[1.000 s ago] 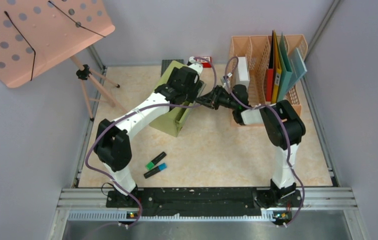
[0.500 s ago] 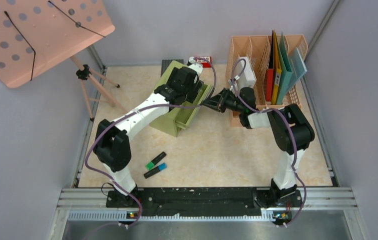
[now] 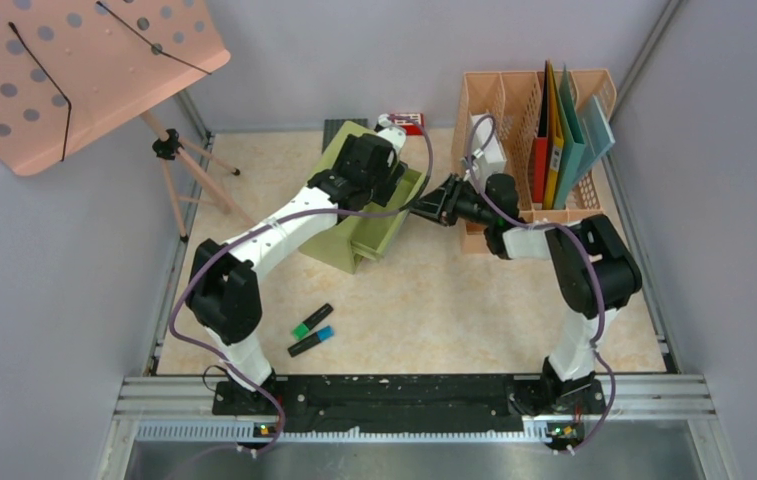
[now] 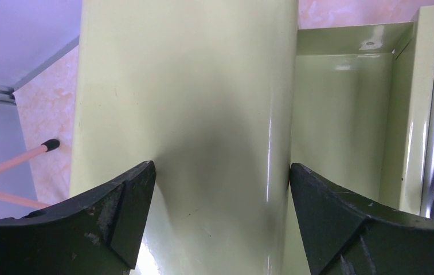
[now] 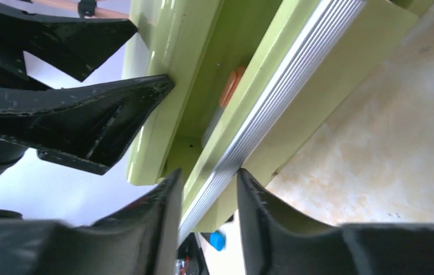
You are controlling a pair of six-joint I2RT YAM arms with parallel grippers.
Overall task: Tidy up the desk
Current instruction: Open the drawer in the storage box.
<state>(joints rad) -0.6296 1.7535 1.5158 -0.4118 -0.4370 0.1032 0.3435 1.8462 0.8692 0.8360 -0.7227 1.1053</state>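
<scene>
1. We see the desk spreading from the front rail back to the grey walls.
2. Near its front left lie a green highlighter and a blue highlighter, just beside each other.
3. Further in, the left gripper clamps the green cabinet, one finger against each side.
4. The cabinet's drawer stands open. The right gripper closely flanks its silver handle; we cannot tell whether it pinches.
5. Farthest back are a peach file organizer holding upright folders, and a red box.
</scene>
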